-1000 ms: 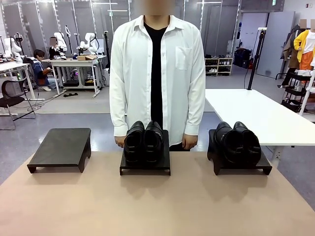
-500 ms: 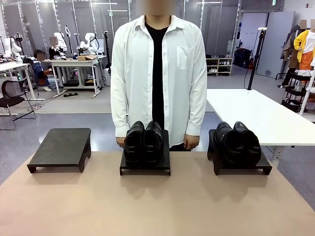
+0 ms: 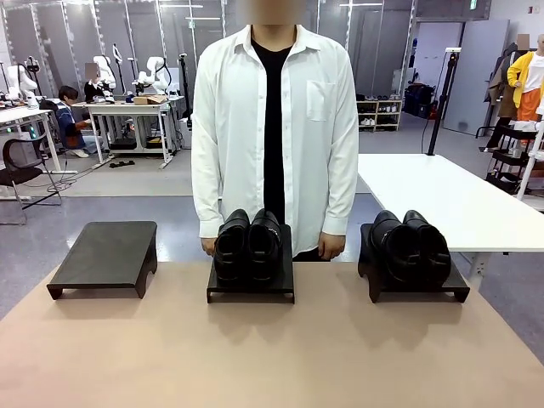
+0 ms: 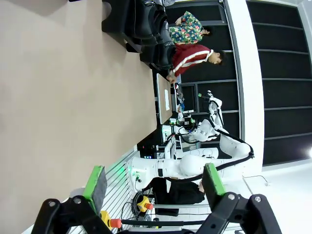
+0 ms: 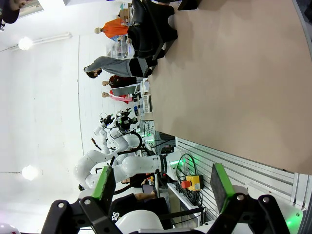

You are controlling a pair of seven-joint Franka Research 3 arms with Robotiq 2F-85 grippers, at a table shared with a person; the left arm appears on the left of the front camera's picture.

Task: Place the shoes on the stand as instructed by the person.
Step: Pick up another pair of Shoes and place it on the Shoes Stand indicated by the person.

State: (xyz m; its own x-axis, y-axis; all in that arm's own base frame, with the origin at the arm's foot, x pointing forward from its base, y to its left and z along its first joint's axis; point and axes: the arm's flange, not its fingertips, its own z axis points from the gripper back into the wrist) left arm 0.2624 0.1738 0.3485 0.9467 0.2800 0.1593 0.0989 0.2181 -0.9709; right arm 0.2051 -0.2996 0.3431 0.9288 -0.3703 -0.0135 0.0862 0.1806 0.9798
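**Three stands, two pairs up, both grippers idle**

Tan tabletop [image 3: 272,357] runs wide across the front view, w/ an open workshop floor behind it. Three dark stands sit in a row along the far edge. Left stand [image 3: 106,255] has a bare top. Middle stand [image 3: 251,285] carries one pair of glossy black shoes [image 3: 247,242], side by side, toes away from the robot. Right stand [image 3: 416,285] carries the second pair [image 3: 410,245], same way round. Person [image 3: 272,127] in the white shirt stands at the far side, right behind the middle stand, arms hanging, hands [image 3: 329,246] low at the table edge, either side of the shoes.

Over to the left wrist view, rolled sideways: left gripper [image 4: 155,183] is up off the table, green pads [image 4: 95,183] well apart, nothing between them. Tan tabletop [image 4: 68,97] fills the left part; a dark stand w/ black shoes [image 4: 146,24] shows at the top edge, prob. the one on the robot's right, hard to be sure at this angle.

Right wrist view now, also rolled: right gripper [image 5: 162,187] spread wide, pads [image 5: 104,184] holding nothing. Tabletop [image 5: 229,83] stretches away, a dark stand [image 5: 151,29] at the top edge, far from the fingers.
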